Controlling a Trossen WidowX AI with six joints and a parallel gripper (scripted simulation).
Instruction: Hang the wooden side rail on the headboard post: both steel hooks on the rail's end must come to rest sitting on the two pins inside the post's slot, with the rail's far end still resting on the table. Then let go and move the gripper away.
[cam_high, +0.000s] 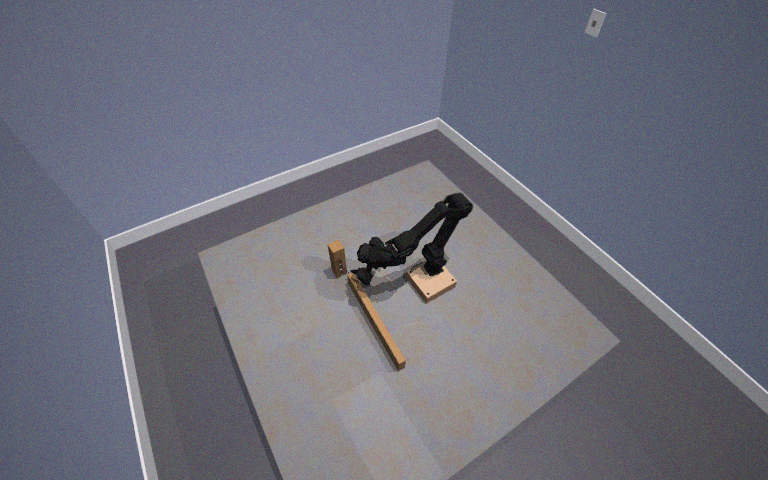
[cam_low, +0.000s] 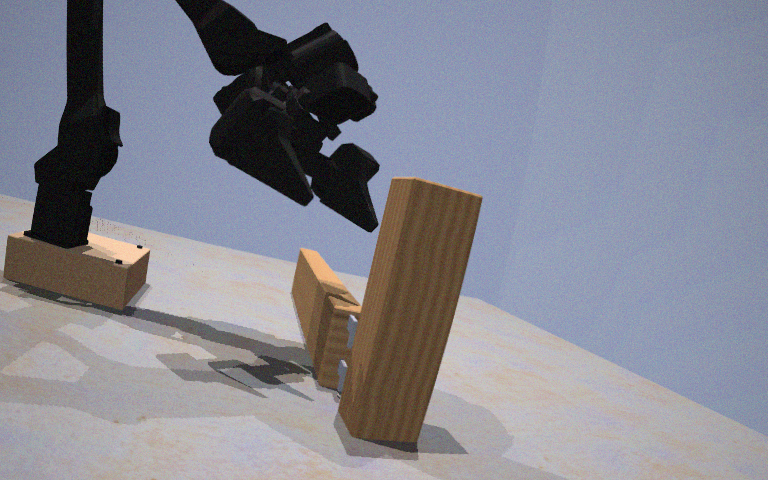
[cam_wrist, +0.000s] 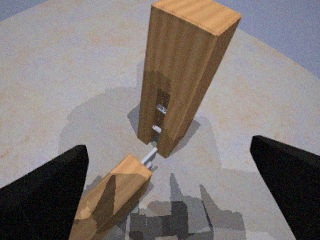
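Observation:
The wooden side rail (cam_high: 376, 325) (cam_low: 308, 308) (cam_wrist: 115, 187) lies along the table, its near end close to the post's foot. The steel hooks (cam_low: 352, 331) (cam_wrist: 149, 156) stick out from that end toward the post; in the wrist view they show at the slot's lower mouth, not on the pins. The upright headboard post (cam_high: 336, 257) (cam_low: 421, 305) (cam_wrist: 175, 65) has a slot; the upper pin (cam_wrist: 161, 108) and the lower pin (cam_wrist: 156, 129) show bare in it. My gripper (cam_low: 340, 216) (cam_wrist: 172, 148) is open and empty, above the rail's hook end and beside the post.
The arm's wooden base block (cam_high: 433, 287) (cam_low: 67, 277) stands on the table (cam_high: 509, 362) (cam_low: 169, 441), on the arm side of the rail. Room walls stand beyond the table's edges. Arm shadows fall around the rail end and post foot.

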